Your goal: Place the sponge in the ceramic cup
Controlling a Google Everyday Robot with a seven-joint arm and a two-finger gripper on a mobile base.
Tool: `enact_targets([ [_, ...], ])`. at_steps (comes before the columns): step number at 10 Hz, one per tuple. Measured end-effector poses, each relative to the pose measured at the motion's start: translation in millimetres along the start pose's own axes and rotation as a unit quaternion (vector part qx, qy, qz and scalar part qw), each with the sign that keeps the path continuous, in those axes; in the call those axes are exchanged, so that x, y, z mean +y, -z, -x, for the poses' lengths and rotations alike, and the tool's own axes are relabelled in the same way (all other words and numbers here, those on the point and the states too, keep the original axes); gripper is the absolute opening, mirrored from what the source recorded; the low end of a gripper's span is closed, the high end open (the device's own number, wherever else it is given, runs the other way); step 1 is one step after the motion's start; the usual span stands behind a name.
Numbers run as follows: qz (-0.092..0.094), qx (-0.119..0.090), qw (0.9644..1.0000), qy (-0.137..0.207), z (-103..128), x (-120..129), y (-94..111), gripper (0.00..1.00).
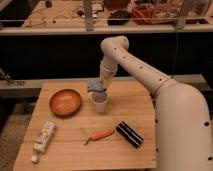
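Sponge, blue-grey and soft-looking, sits at the mouth of the white cup, tilted a little toward the left. It is not down inside the cup, and I cannot tell if it rests on the rim or hangs just above it. The cup stands upright around the middle of the wooden desk, toward the far side.

The gripper is right at the sponge, coming down from above and slightly from the right, directly over the cup. The gripper is part open, but I cannot tell whether it is holding the sponge or only touching it. The white arm rises from the gripper, bends at an elbow above the far edge of the desk, then slopes down to the right into the robot's large white body, which stands at the right side of the desk.

An orange bowl sits just left of the cup, close to it but apart. Nearer the front, a carrot lies on the desk with its thin end pointing left. Just right of the carrot lies a black block with pale stripes, set at an angle. A white bottle lies on its side near the left front corner, well apart from the rest.
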Motion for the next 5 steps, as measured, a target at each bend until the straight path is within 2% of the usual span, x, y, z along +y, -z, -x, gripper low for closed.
enact_targets([
  [2, -0.001, 0.0, 1.0, -0.003, 0.2, -0.5, 1.5, 0.48],
  [5, -0.001, 0.0, 1.0, -0.006, 0.2, -0.4, 1.3, 0.47],
])
